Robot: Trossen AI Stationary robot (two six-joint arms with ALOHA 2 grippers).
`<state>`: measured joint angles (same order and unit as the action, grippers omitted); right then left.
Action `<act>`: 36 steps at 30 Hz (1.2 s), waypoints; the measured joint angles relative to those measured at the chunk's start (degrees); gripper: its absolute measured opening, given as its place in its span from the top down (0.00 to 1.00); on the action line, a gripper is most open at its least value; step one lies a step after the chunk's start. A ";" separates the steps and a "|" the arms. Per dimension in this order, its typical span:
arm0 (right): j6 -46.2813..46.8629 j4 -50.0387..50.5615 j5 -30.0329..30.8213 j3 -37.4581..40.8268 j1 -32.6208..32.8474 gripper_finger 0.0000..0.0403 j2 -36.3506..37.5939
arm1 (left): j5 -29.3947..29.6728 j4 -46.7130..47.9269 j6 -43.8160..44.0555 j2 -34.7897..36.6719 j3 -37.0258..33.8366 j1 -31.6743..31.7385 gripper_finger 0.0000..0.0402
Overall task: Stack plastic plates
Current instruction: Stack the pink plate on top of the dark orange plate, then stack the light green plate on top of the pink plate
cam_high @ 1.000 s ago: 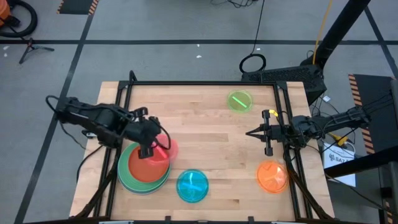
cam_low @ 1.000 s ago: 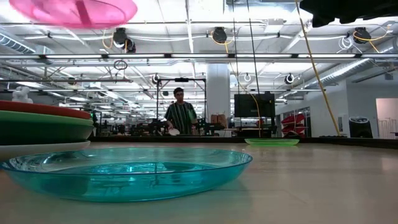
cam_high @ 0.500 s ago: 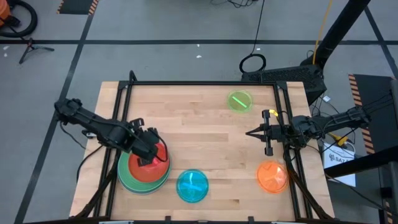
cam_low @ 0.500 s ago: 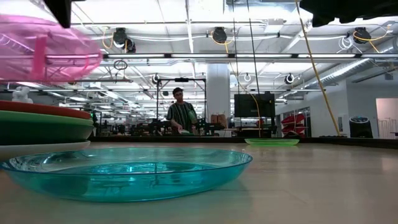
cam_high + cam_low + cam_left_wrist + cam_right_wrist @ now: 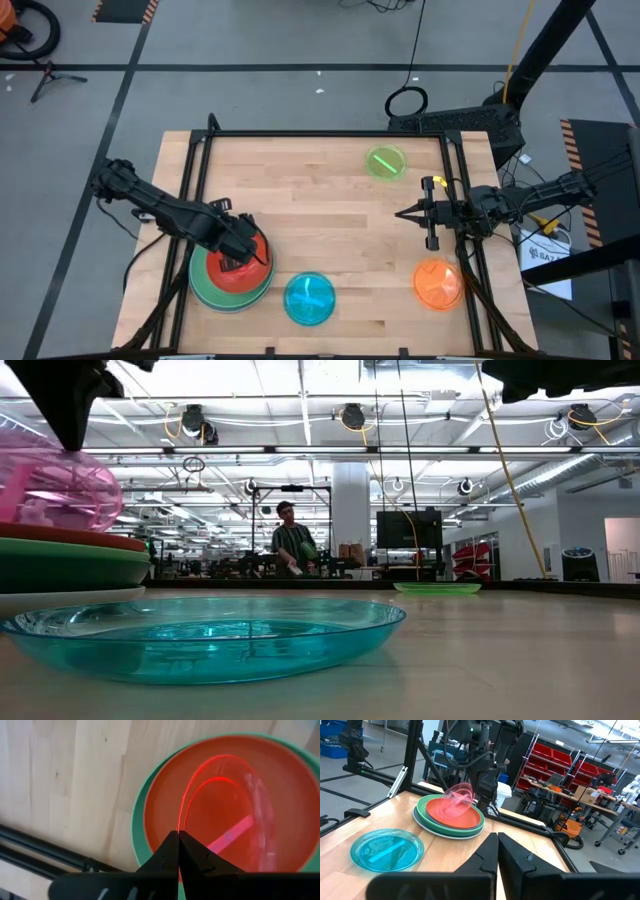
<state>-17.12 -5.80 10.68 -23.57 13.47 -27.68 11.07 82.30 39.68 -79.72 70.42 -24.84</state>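
- Left gripper (image 5: pixel 243 262) pinches the rim of the pink plate (image 5: pixel 457 797), holding it tilted with its low edge on the red plate (image 5: pixel 225 272), which tops the stack (image 5: pixel 449 822) at the table's (image 5: pixel 320 215) near left
- Right gripper (image 5: pixel 400 214) is clamped shut on nothing, above the table's right side
- Cyan plate (image 5: pixel 309 298) lies just right of the stack; orange plate (image 5: pixel 437 283) near right; lime plate (image 5: pixel 385 162) far right

We are seeing a stack (image 5: pixel 212 290) sitting at the table's (image 5: pixel 320 200) front left, with a small plate (image 5: pixel 457 797) tilting on top of it. Another plate (image 5: pixel 309 298) is lying just right of the stack, one (image 5: pixel 438 283) at front right, one (image 5: pixel 385 162) at back right.
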 joint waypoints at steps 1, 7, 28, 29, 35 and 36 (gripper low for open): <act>0.00 0.00 0.00 0.00 0.00 0.99 0.00 | 0.00 0.02 0.00 0.00 -0.38 0.00 0.99; -0.01 0.00 0.00 0.00 0.00 0.99 0.00 | 0.41 -0.09 0.00 0.00 -0.94 0.00 0.99; 0.04 -0.02 0.02 0.00 0.00 0.99 0.00 | 8.02 0.27 -0.50 0.00 -0.94 0.81 0.72; 0.06 -0.03 0.03 0.00 0.00 0.99 0.00 | 9.12 -0.02 -1.22 0.00 -0.94 0.81 0.72; 3.85 -0.55 7.71 0.00 -0.02 0.99 -0.05 | 14.44 -9.79 -12.92 0.00 -0.94 0.66 0.72; 4.40 -0.52 8.83 0.00 -0.02 0.99 -0.23 | 15.27 -12.18 -16.02 0.00 -0.94 0.60 0.72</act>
<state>-12.72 -6.32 19.51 -23.57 13.45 -27.92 26.34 70.13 23.66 -79.72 69.47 -24.24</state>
